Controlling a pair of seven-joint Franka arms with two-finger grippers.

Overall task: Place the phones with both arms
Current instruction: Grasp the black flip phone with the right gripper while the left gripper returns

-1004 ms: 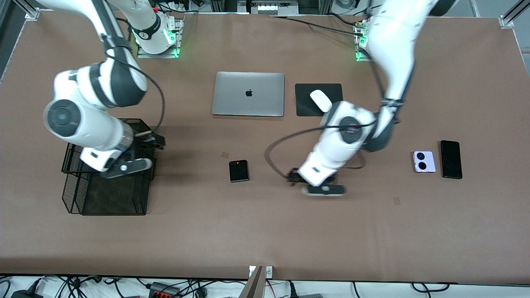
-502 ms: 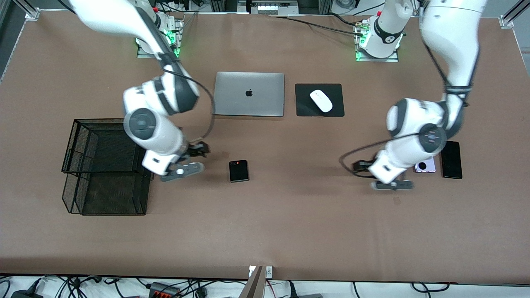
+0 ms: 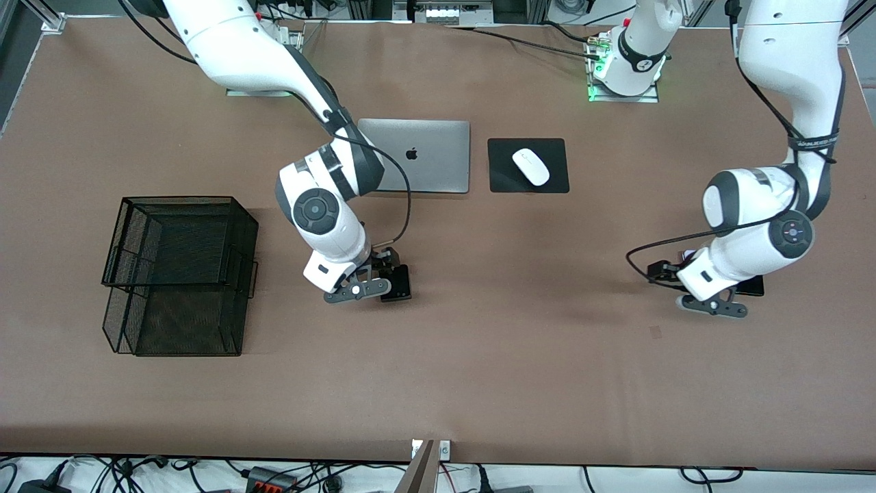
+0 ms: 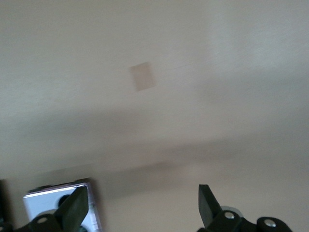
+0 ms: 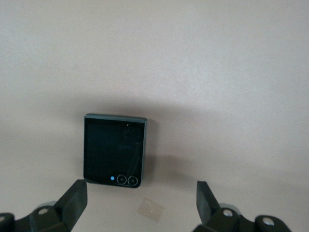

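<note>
**Right gripper** [image 3: 369, 277]: black two-finger tool on the white jointed right arm, poised just above the small squarish black phone [image 5: 115, 151]. Fingers spread wide and empty; in the right wrist view the phone lay flat on the table between the two fingertips [image 5: 73, 199], not yet touched.

**Left gripper** [image 3: 712, 291]: black two-finger tool on the white left arm, low over the table at the left arm's end. Fingers likewise parted and empty. The squarish lilac-white phone [image 4: 63, 208] showed only at the edge of the left wrist view, close by one fingertip [image 4: 77, 205], so the gripper was not yet centred on it.

**Long black slab phone** [image 3: 754, 285]: mostly hidden under the left arm's wrist; only a corner showed, beside the lilac-white phone.

**Black wire-mesh tray stack** [image 3: 179, 274]: at the right arm's end of the brown table [image 3: 479, 370], well apart from all three phones; judged the likely place for them.

**Other items:** closed silver laptop [image 3: 424, 156] and white computer mouse [image 3: 531, 166] on a black mouse pad [image 3: 503, 168], both farther from the front camera than the phones.

**Handling note:** step in hand judged as the reach before the grasp. The right gripper should descend straight, fingers straddling the phone's narrower sides. The left gripper should shift until the lilac-white phone sits midway between its fingers, keeping clear of the slab alongside. Thin flat bodies leave little edge to catch.
</note>
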